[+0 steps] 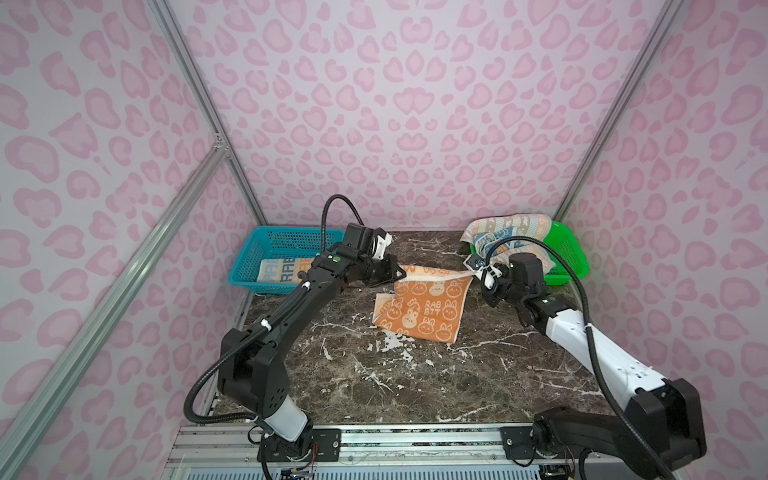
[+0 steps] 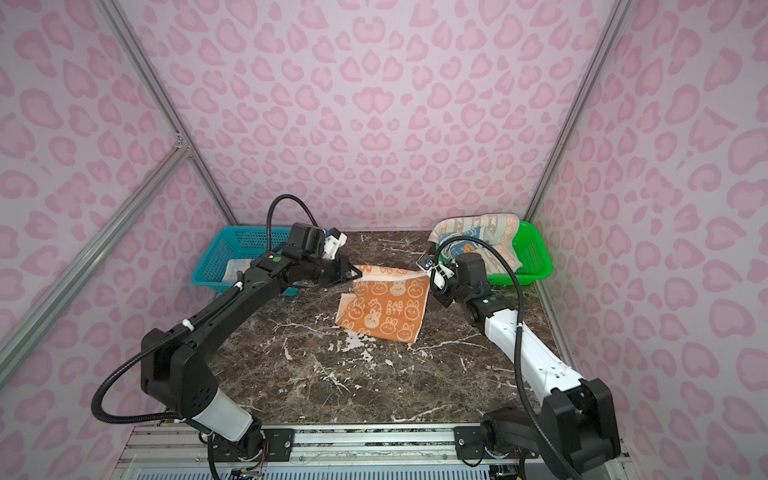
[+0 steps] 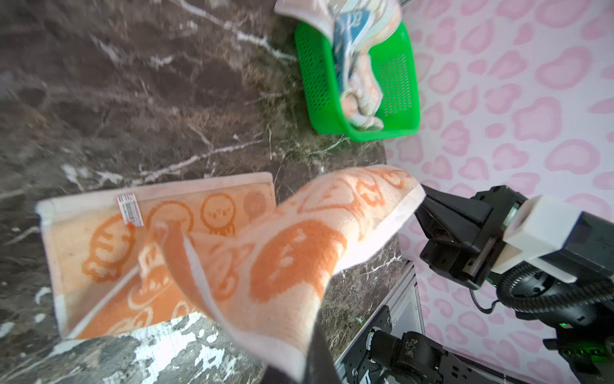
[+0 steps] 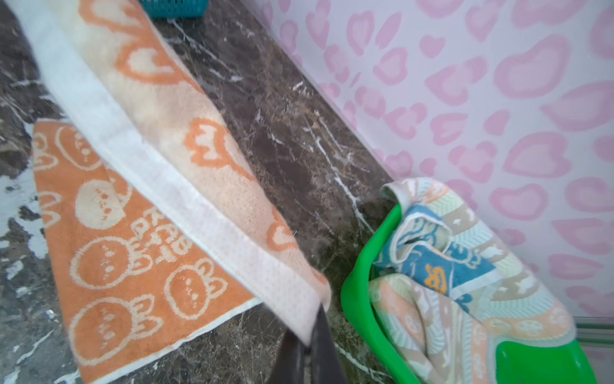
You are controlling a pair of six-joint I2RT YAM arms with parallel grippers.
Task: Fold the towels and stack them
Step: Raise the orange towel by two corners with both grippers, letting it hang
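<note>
One folded towel sits in the blue basket, two crumpled towels wait in the green basket, and the left tool and right tool pinch corners of the orange bunny towel above the counter.

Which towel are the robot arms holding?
Look at the dark marble table, between the blue basket and the green basket. The towel there is held by the left pincer and the right pincer. Only it is solid orange with cream bunny faces.
</note>
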